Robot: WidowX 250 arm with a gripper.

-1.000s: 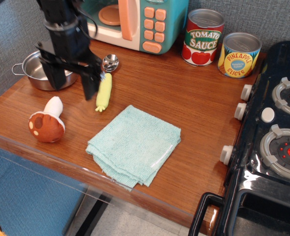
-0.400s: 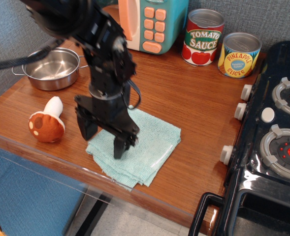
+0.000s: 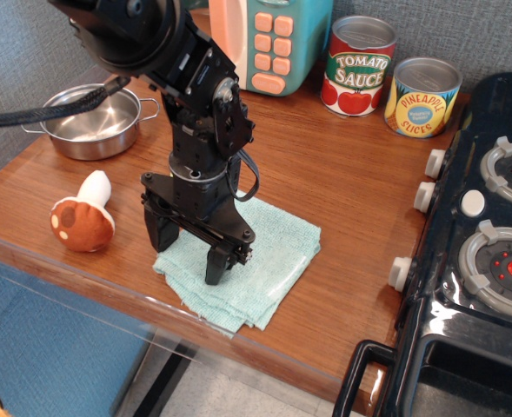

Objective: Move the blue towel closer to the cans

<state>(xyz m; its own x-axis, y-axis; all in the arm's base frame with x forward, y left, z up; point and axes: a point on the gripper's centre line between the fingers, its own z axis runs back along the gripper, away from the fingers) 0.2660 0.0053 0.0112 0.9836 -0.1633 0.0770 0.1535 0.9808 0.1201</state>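
The blue towel (image 3: pixel 269 265) lies folded near the table's front edge, its left half under my arm. My gripper (image 3: pixel 189 256) is open and points down, one finger off the towel's left edge and the other finger on the towel; whether the tips touch the cloth I cannot tell. The Tomato Sauce can (image 3: pixel 357 66) and the shorter Pineapple Slices can (image 3: pixel 422 96) stand upright side by side at the back right, well away from the towel.
A steel pot (image 3: pixel 94 122) sits at the back left. A toy mushroom (image 3: pixel 83 218) lies left of my gripper. A toy microwave (image 3: pixel 264 39) stands at the back. A black toy stove (image 3: pixel 482 243) bounds the right side.
My arm swung from the back left by the pot forward to the towel, then settled a little lower and to the right. The yellow-handled spoon is now hidden behind the arm.
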